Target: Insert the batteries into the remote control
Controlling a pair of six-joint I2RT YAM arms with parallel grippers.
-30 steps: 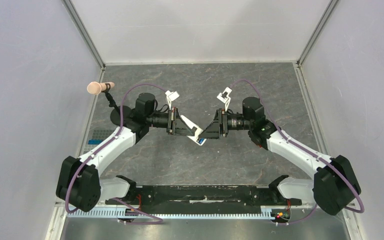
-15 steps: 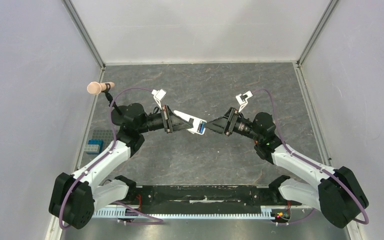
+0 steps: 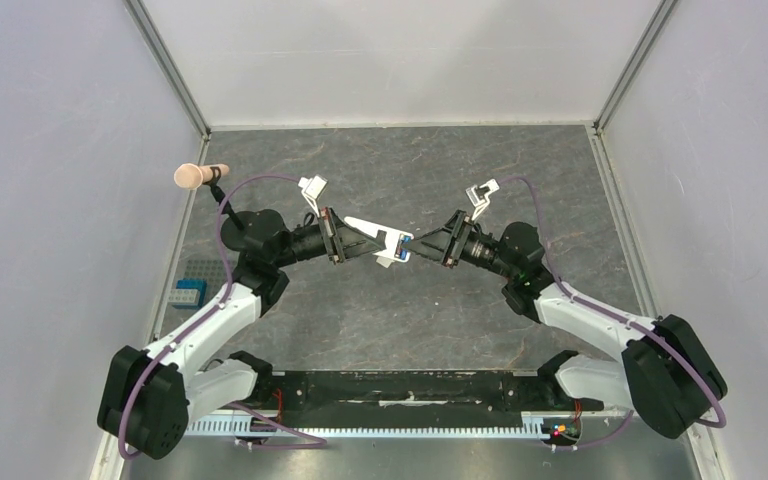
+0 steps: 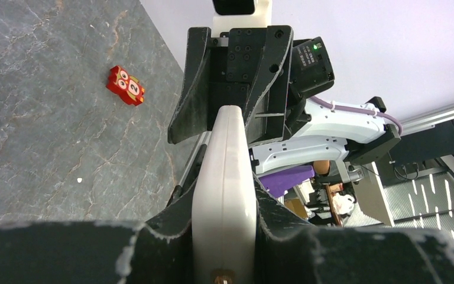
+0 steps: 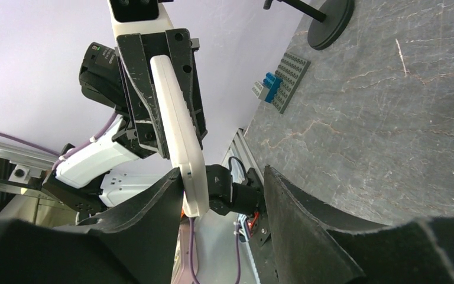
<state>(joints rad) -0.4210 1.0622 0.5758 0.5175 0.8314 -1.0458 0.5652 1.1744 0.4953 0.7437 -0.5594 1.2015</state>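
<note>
Both wrists meet higher in the top view than a second ago, the remote carried up with them.

- Table: grey marbled, fills the middle of the frame.
- Left arm, right arm: reach inward from the lower corners.
- Left pincer: clamped on the remote control, which is held off the table at centre frame.
- Right pincer: fingers spread, one on each side of the remote's free end.
- Stand: peach head, upper left.
- Grey stud plate with blue brick: left edge.
- Owl-faced block: lies on the table, upper left of the left wrist view.
- Blue battery: at the remote's right end.
</note>
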